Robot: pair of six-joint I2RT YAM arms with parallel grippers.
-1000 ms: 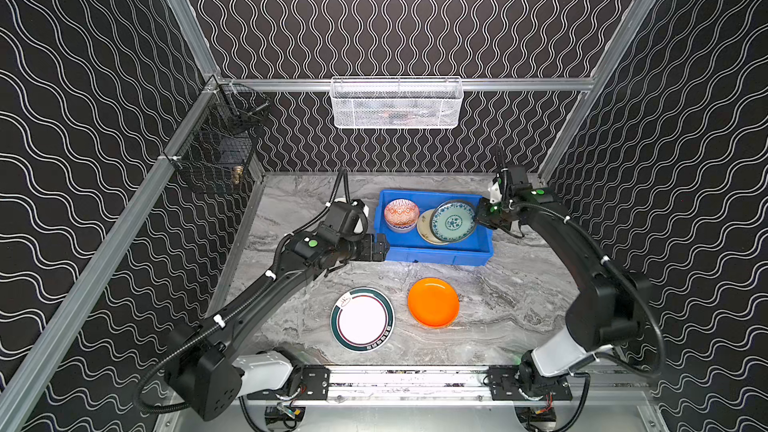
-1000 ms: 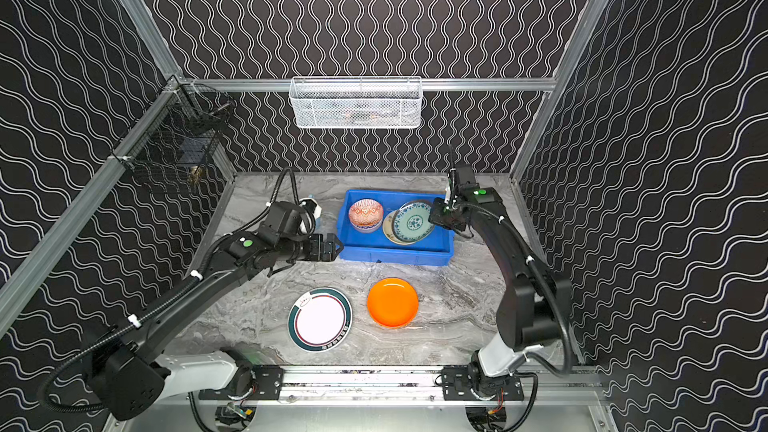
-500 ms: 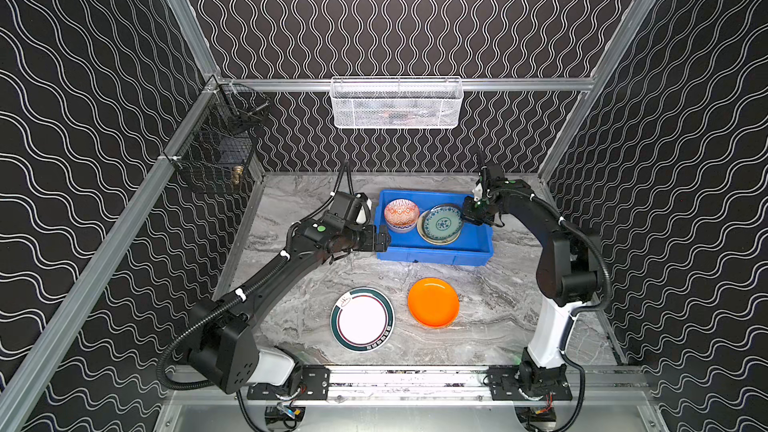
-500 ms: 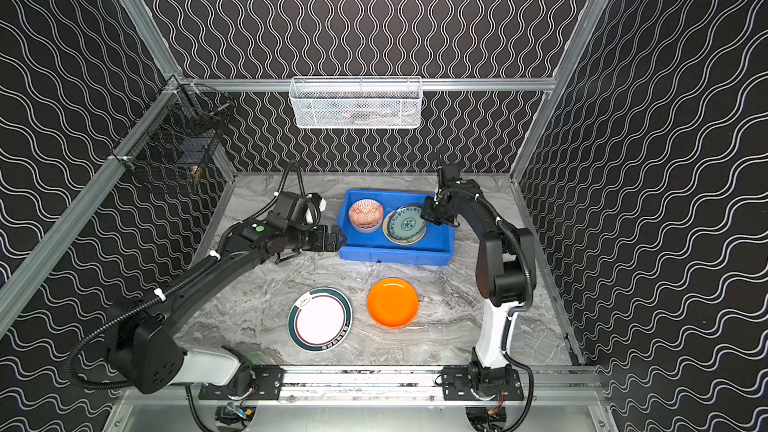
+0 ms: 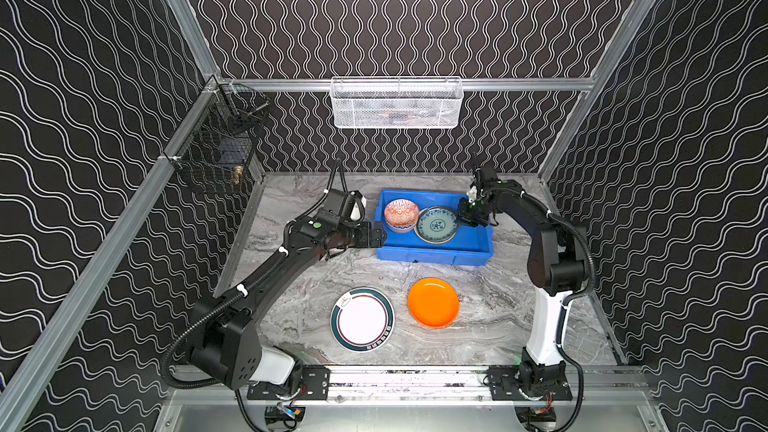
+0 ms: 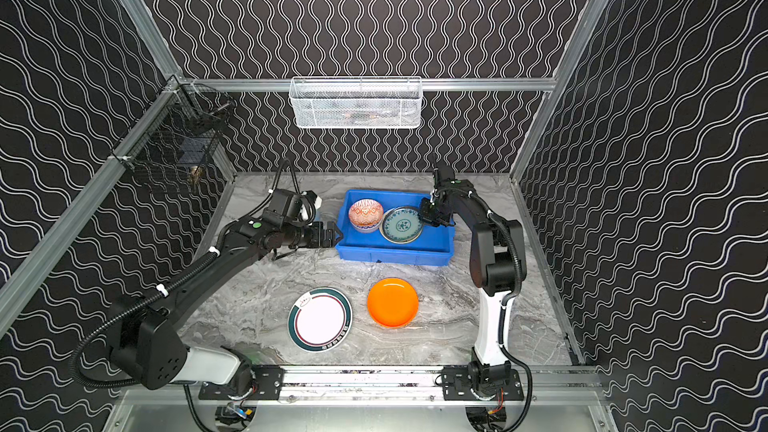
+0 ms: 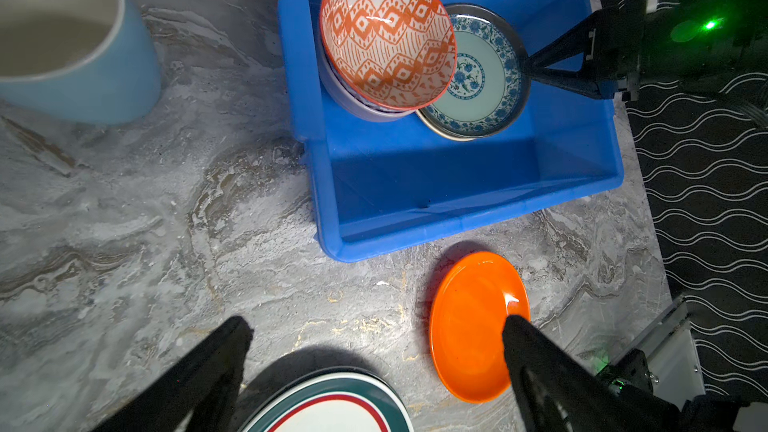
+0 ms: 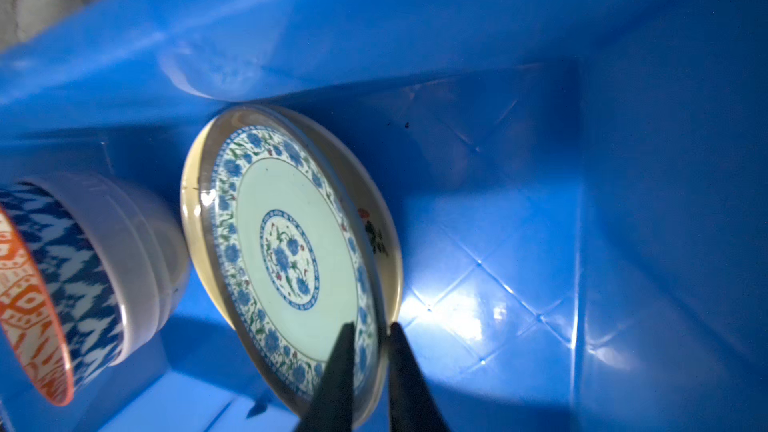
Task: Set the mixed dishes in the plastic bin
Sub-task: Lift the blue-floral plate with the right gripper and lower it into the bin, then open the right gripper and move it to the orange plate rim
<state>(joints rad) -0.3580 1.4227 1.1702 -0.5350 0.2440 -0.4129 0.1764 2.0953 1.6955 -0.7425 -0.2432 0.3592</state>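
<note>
The blue plastic bin (image 5: 473, 243) (image 6: 436, 243) holds the orange-patterned bowl (image 5: 401, 214) (image 7: 386, 35) and a blue-floral plate (image 5: 436, 225) (image 8: 291, 243) lying on the yellow plate (image 8: 189, 209). My right gripper (image 5: 463, 218) (image 8: 371, 330) is inside the bin, its narrow jaws on either side of the floral plate's rim; whether they still press it is unclear. My left gripper (image 5: 376, 234) (image 7: 376, 326) hangs open and empty just left of the bin. The orange plate (image 5: 433, 302) (image 7: 469, 326) and the green-rimmed white plate (image 5: 362, 320) (image 7: 332, 409) lie on the table in front. The pale blue mug (image 7: 83, 56) stands left of the bin.
A white wire-mesh basket (image 5: 397, 103) hangs on the back wall and a black wire basket (image 5: 220, 147) on the left wall. The right third of the bin's floor (image 8: 498, 263) is bare. Patterned walls close in the marble table (image 5: 299, 284).
My right gripper carried the floral plate leftward and lowered it over the yellow plate, and its jaws have parted slightly. The right elbow swung back. The left gripper hardly moved.
</note>
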